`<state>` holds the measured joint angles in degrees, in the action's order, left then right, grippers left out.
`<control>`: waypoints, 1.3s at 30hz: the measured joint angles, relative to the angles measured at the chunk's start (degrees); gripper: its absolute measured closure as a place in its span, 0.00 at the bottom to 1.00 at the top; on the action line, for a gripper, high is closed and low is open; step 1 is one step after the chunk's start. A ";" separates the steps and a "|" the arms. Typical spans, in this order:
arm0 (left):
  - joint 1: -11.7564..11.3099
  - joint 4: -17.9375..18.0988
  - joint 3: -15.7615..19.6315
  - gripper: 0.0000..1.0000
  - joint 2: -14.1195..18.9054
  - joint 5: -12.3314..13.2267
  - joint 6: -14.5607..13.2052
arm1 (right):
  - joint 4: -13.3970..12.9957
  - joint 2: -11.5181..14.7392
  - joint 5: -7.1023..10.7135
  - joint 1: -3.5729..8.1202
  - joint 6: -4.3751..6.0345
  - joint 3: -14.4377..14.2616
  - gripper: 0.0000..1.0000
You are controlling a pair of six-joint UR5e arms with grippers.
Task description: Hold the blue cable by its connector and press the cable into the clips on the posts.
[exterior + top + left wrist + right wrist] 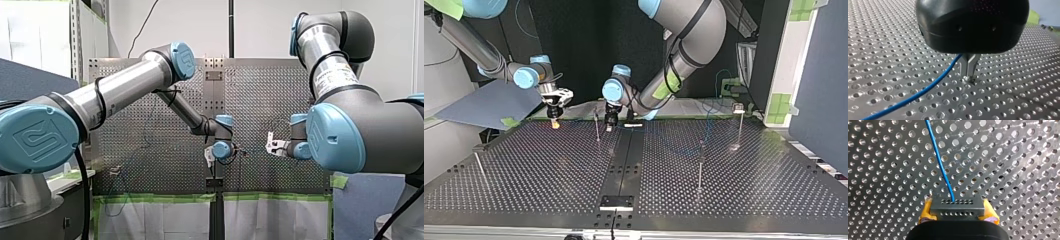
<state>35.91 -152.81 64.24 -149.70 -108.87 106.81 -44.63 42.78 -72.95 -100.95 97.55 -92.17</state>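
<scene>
Blue cable [944, 170] leaves the connector [958, 213] and runs straight ahead of my right gripper [957, 207], low over the perforated table [1023, 157]; the yellow pads [926, 211] are clamped on the connector's two ends; my left gripper [969, 72] has its metal fingers together, tips down at the table, the cable passing just beside them, whether nipped I cannot tell; in the top view the nearest post [597, 127] stands between the grippers, closer to my left; the line probably needs carrying sideways onto it.
</scene>
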 joint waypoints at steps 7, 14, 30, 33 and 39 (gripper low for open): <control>0.44 -1.49 -0.01 0.23 0.02 -2.80 -3.14 | 0.24 -0.03 0.07 0.01 -0.01 0.15 1.00; 0.58 -3.84 -0.01 0.00 0.07 -4.65 -6.83 | 0.65 -0.04 0.12 0.00 0.11 0.39 1.00; 1.80 -11.07 -0.01 0.00 2.43 -7.53 -14.66 | 2.26 -0.02 0.17 0.00 -0.13 0.56 1.00; 2.16 -10.83 0.03 0.00 3.79 -7.42 -14.92 | 2.32 -0.01 0.17 0.00 -0.14 0.55 1.00; 3.71 -10.59 0.95 0.00 5.53 -8.23 -14.13 | 2.72 -0.01 0.17 0.00 -0.18 0.59 1.00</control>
<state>39.62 -163.40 65.19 -144.17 -117.09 92.67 -41.91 42.77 -72.78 -100.95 97.37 -91.58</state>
